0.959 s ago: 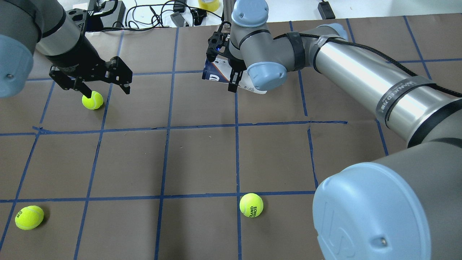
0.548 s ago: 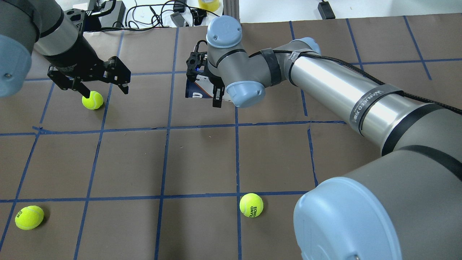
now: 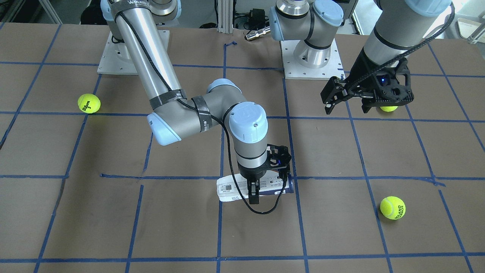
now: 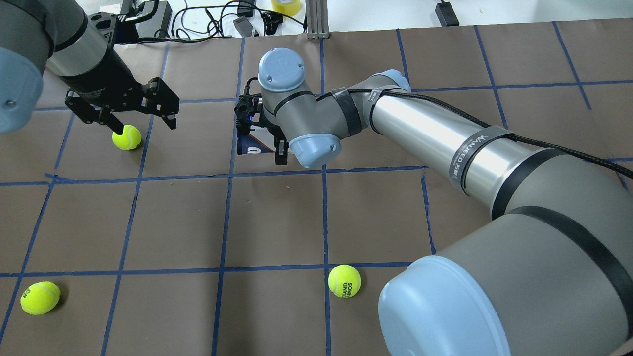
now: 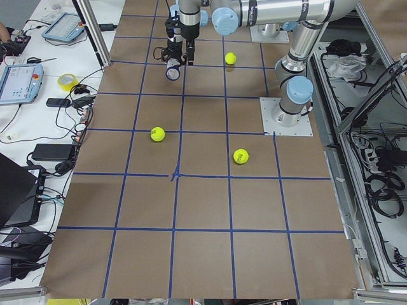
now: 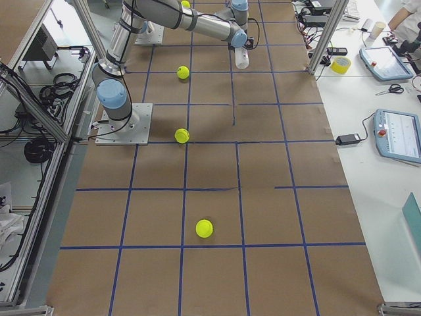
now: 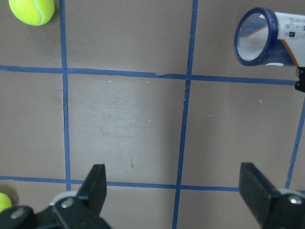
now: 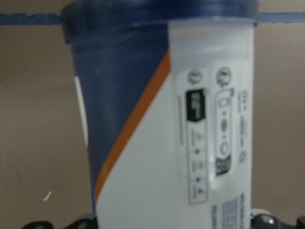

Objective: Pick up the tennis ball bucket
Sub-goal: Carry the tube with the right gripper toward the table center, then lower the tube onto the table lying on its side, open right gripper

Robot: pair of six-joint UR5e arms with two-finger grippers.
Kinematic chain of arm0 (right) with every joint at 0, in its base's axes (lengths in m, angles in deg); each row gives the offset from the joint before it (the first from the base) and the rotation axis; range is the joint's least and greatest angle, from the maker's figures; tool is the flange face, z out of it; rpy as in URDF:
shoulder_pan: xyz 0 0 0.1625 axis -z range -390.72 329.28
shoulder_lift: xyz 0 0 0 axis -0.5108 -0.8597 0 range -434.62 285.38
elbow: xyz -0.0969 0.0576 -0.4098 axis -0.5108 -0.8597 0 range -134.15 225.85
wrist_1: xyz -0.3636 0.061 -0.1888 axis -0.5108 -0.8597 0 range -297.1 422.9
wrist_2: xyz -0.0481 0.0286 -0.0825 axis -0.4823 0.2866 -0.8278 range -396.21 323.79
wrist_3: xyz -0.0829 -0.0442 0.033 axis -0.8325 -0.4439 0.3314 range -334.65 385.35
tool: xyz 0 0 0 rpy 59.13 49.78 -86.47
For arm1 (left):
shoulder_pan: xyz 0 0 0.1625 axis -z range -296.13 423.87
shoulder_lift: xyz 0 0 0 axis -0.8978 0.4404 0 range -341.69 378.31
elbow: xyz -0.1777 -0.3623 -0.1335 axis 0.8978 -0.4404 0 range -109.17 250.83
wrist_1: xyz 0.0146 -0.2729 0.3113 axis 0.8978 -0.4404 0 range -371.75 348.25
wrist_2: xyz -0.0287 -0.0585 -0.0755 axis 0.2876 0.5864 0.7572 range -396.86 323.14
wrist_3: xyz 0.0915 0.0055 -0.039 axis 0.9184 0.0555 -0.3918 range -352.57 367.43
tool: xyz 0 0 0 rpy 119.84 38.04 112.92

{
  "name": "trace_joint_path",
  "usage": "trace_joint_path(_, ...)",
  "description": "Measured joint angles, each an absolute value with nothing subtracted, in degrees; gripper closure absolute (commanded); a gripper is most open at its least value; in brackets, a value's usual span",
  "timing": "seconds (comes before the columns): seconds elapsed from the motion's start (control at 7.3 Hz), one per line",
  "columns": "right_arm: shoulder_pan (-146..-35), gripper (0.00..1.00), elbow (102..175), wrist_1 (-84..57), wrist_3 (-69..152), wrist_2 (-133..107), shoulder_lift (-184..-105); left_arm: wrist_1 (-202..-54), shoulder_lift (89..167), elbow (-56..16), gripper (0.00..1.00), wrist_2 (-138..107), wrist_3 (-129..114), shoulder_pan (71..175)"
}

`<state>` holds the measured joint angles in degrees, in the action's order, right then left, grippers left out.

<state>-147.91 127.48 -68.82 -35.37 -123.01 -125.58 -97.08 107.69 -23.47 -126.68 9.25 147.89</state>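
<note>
Right hand (image 4: 261,139): clamped on tennis ball bucket (image 4: 248,148), navy end visible. Left hand (image 4: 146,126): fingers spread, tennis ball (image 4: 126,137) on the table well below. Bench (image 4: 277,222): near-left ball (image 4: 40,297), near-centre ball (image 4: 344,281).

Looks like a robotics lab: a brown table (image 5: 203,254) gridded with blue tape (image 5: 175,175), a white mounting plate (image 5: 286,124) bolted onto it, teach pendants (image 5: 19,79) and tangled cables (image 5: 73,95) beside it, aluminium posts (image 5: 91,32) at its edge.

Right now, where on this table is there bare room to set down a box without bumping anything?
Widest bare stretch: the middle squares of the table, bordered by the tennis ball bucket in the right tool beyond and two loose balls nearer the robot. Crowded: the far left, where the open left tool hangs near a third ball.
</note>
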Motion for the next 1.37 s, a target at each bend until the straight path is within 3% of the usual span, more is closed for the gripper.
trace_joint_path(0.55,-148.6,0.29,127.7,-69.2,-35.0,-123.3,-124.7,-97.0,107.7,-23.5,0.0,-126.7,9.3,147.9)
trace_joint_path(0.96,-148.3,0.18,127.8,-68.4,-33.0,-125.1,-125.0,-97.0,107.8,-23.5,0.0,-126.7,9.3,147.9)
trace_joint_path(1.1,-148.4,0.05,127.7,-68.3,-32.3,-125.6,-124.9,-97.0,107.8,-23.5,0.0,-126.7,9.3,147.9)
trace_joint_path(1.37,-148.4,0.0,127.7,-68.2,-30.9,-125.7,-124.9,-97.0,107.8,-23.5,0.0,-126.7,9.3,147.9)
